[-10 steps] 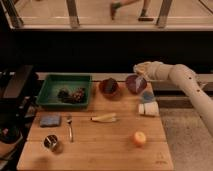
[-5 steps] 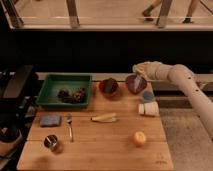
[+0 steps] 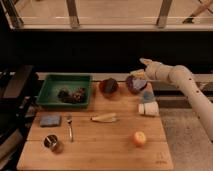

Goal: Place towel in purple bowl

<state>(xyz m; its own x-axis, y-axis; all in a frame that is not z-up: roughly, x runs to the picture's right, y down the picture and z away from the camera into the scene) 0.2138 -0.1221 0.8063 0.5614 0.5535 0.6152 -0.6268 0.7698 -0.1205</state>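
We found the gripper (image 3: 141, 75) just above the far rim of the purple bowl (image 3: 134, 84), and it was partly open. The towel (image 3: 147, 96) lay on the wooden table (image 3: 100, 145) just in front of the purple bowl, touching a pale cup (image 3: 148, 109). Left of the purple bowl stood a red-orange bowl (image 3: 109, 87), then a green tray (image 3: 65, 91)

Wooden table (image 3: 100, 150), dark wall behind, bright railed window above.
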